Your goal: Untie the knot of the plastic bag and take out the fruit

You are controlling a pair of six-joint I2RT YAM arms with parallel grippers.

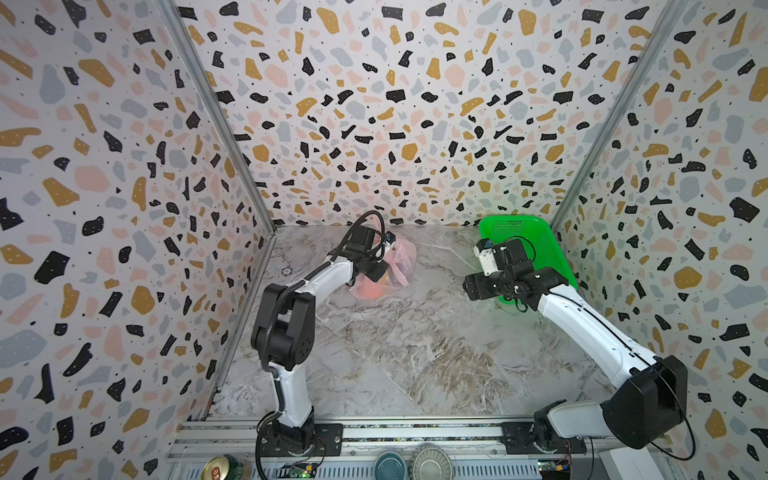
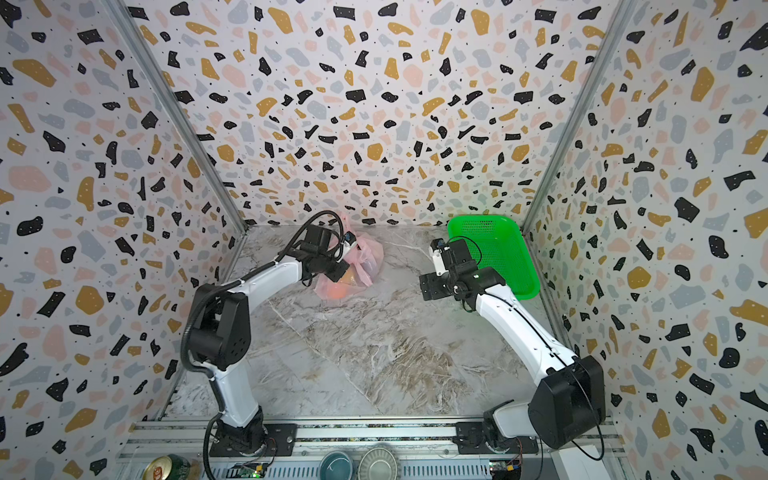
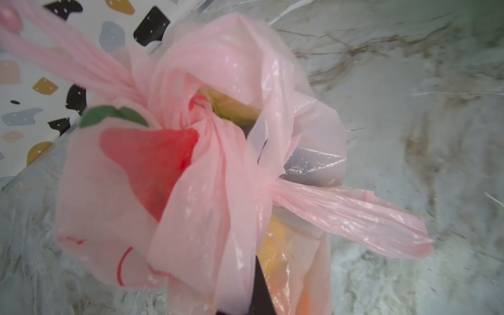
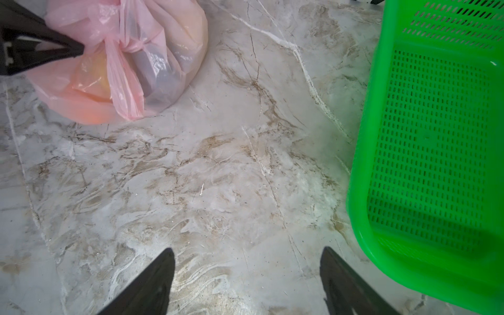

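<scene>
1. The knot (image 3: pixel 200 109) is a tight, twisted lump of thin pink film, pleated and glossy. One loose tail (image 3: pixel 354 215) fans out flat and crinkled, and a taut strip (image 3: pixel 60 57) is drawn into fine lengthwise ridges.
2. The plastic bag (image 1: pixel 401 259) (image 2: pixel 370 255) is a slumped, rounded sack of translucent, crinkly pink film. It has a solid red print and a green leaf shape beside the knot. In both top views it lies on the table near the far wall, left of the middle.
3. The fruit shows through the film as soft round forms: an orange piece (image 4: pixel 91 79), a dark greyish one (image 4: pixel 159 77), and a yellow-green one (image 3: pixel 234 107) peeping out just under the knot.
4. The left gripper (image 4: pixel 80 50) has black, tapered fingers pressed together, pinching bag film just beside the knot.
5. The right gripper (image 4: pixel 248 272) has its pointed black fingers spread wide with nothing between them. It hangs over bare table between the bag and the basket.
6. The table (image 1: pixel 415 345) is a smooth slab with a grey-white marble pattern and brown veins.
7. The basket (image 1: pixel 555 253) (image 4: pixel 362 169) is bright green moulded plastic, rectangular with rounded corners, its floor and walls pierced with rows of small slots. It sits at the far right, well apart from the bag.
8. The walls (image 1: pixel 374 124) are flat panels printed with black, ochre, pink and grey terrazzo chips
</scene>
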